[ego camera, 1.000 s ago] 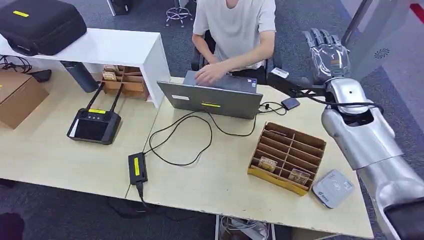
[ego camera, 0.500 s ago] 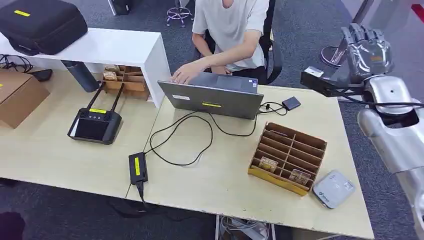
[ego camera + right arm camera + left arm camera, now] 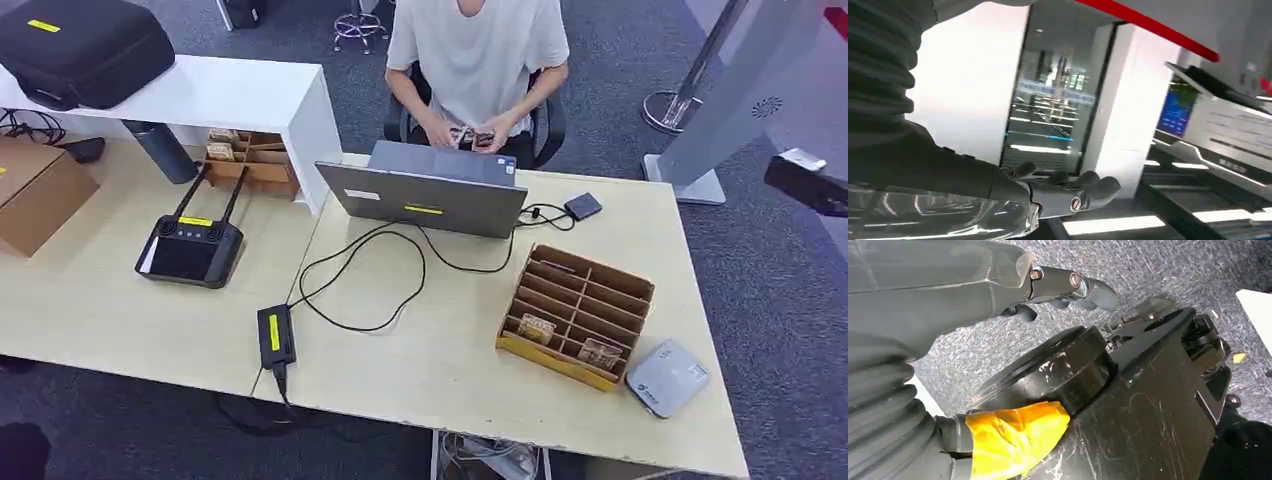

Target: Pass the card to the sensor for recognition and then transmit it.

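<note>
On the far left of the head view a black case (image 3: 85,50) rests on a white shelf (image 3: 230,95), and a cardboard box (image 3: 35,195) sits on the desk (image 3: 120,320) below it. A black remote controller (image 3: 188,250) with two antennas lies on the near side of that desk, and a small wooden rack (image 3: 248,160) holding cards stands under the shelf's right end. A black power brick (image 3: 274,337) with a yellow label lies near the front edge, its cable (image 3: 370,275) looping right to a grey laptop (image 3: 425,195).

A person in a white shirt (image 3: 478,50) sits on the far side of the laptop, both hands together over a small dark item (image 3: 482,140) that is too small to identify. Right of the laptop lies a small dark adapter (image 3: 582,207).

On the right part of the desk a wooden divided tray (image 3: 578,312) holds two cards (image 3: 540,328) in its near compartments, one toward the left and one toward the right. The grey card sensor (image 3: 667,376) lies just beside the tray's near right corner.

The robot's left hand (image 3: 1063,290) hangs over grey carpet with fingers extended and slightly curled, holding nothing. The right hand (image 3: 1068,192) is raised toward a bright glass-walled room, fingers straight and together, holding nothing.
</note>
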Motion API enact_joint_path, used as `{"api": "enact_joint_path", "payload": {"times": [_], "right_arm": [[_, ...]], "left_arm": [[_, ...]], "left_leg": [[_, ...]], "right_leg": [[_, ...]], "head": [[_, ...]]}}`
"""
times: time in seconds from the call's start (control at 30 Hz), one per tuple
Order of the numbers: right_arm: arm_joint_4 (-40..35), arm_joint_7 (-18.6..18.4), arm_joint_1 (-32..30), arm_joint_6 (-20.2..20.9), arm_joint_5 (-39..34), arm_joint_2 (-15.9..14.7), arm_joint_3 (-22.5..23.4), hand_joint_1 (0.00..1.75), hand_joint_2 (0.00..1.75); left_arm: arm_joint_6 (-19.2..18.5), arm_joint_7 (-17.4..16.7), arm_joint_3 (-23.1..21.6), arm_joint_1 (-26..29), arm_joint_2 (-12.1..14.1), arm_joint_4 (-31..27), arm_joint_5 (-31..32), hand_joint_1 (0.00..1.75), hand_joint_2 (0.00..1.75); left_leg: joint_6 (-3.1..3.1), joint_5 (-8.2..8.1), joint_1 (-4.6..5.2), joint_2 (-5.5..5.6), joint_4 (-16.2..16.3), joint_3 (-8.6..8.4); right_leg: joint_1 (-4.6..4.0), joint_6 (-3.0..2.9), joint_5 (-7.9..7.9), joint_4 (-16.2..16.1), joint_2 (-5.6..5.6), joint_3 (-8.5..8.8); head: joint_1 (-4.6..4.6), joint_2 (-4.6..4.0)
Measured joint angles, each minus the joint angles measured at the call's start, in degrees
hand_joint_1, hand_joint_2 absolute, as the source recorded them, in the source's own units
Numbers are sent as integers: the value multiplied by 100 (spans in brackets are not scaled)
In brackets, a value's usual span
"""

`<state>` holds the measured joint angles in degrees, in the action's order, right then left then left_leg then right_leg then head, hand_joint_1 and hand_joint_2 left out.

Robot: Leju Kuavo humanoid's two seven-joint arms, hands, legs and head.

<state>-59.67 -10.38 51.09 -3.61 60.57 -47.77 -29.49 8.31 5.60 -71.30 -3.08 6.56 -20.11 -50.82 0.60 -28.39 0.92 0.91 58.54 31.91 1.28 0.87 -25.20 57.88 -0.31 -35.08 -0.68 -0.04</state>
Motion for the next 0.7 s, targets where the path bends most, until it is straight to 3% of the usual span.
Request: {"api": "enact_joint_path", "payload": {"times": [0.17, 0.27, 0.37, 0.43, 0.6, 0.7], "right_arm": [[20, -252, -573, 267, -75, -738, 285, 0, 175], [39, -401, -1296, 322, -298, -1234, 676, 0, 175], [37, -627, -2391, 448, -570, -1666, 1364, 0, 175], [-35, -678, -3527, 591, -570, -1872, 2127, 0, 175], [-346, -616, -5701, 1341, 51, -1769, 4201, 0, 175], [-615, -409, -6604, 1730, 547, -1408, 5346, 0, 175]], "left_arm": [[0, 7, 11, 4, -28, 26, -2, 0, 175], [0, 17, 42, 17, -59, 59, -4, 0, 175], [9, 17, 96, 32, -92, 89, -9, 0, 175], [20, 15, 107, 36, -112, 114, -9, 0, 175], [22, 17, 160, 49, -168, 162, -11, 0, 175], [70, 15, 170, 53, -188, 168, -11, 0, 175]], "left_leg": [[3, -2, 0, 14, 0, 3], [15, -10, 1, 31, 0, 6], [22, -17, 0, 45, 0, 3], [39, -30, -2, 61, 0, 8], [30, -40, 3, 59, -4, -9], [26, -46, 3, 62, -4, -21]], "right_leg": [[0, 8, -6, -4, -13, 1], [0, 12, -10, -5, -28, 4], [0, 27, -25, -6, -40, 15], [-1, 20, -38, -6, -62, 29], [3, 26, -52, -5, -60, 32], [2, 16, -63, -5, -60, 41]], "head": [[0, 0], [-2, 0], [0, 0], [11, 0], [-2, 0], [-2, 0]]}}
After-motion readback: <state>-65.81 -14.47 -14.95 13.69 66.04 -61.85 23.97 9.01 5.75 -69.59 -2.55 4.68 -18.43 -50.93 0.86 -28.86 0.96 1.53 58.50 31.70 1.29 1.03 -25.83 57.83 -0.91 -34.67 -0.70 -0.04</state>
